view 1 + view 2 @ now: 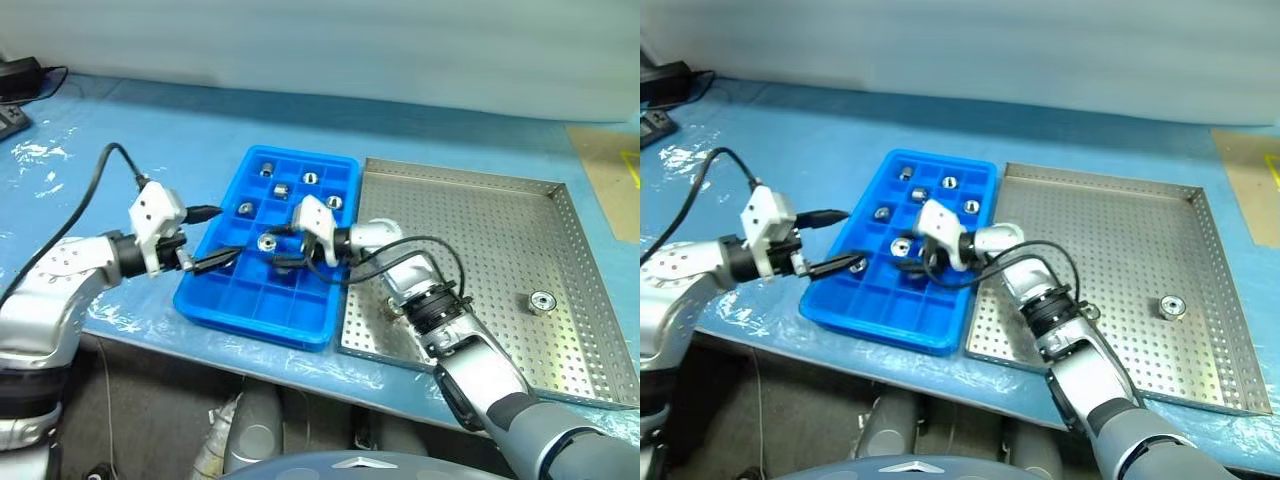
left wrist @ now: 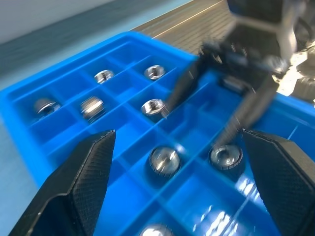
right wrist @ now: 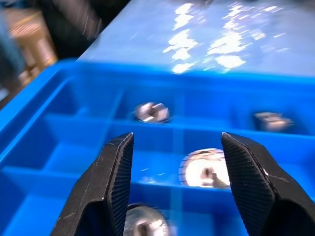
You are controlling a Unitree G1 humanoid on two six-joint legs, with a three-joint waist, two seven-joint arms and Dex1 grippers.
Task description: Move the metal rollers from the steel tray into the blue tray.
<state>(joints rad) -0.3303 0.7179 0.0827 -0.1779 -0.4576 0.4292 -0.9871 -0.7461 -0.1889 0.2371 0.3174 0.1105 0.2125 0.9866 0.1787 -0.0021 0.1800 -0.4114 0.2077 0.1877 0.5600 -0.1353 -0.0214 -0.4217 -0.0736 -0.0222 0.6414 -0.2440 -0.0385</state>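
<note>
The blue tray [image 1: 300, 310] lies left of the steel tray [image 1: 480, 215] on the table. Several metal rollers [image 1: 311, 178] sit in the blue tray's far compartments, and one roller [image 1: 542, 301] lies on the steel tray's perforated floor at the right. My right gripper [image 1: 283, 250] hovers open over the middle of the blue tray, pointing left, with nothing between its fingers [image 3: 118, 182]. Just below them a roller [image 3: 204, 168] rests in its compartment. My left gripper [image 1: 213, 237] stands open at the blue tray's left rim, facing the right gripper [image 2: 236, 73], its fingers [image 2: 83, 177] empty.
The table is covered in shiny blue film [image 1: 60, 160]. A black device with a cable [image 1: 20, 80] sits at the far left corner. A brown cardboard sheet [image 1: 610, 170] lies at the far right. The steel tray's near rim reaches close to the table's front edge [image 1: 330, 375].
</note>
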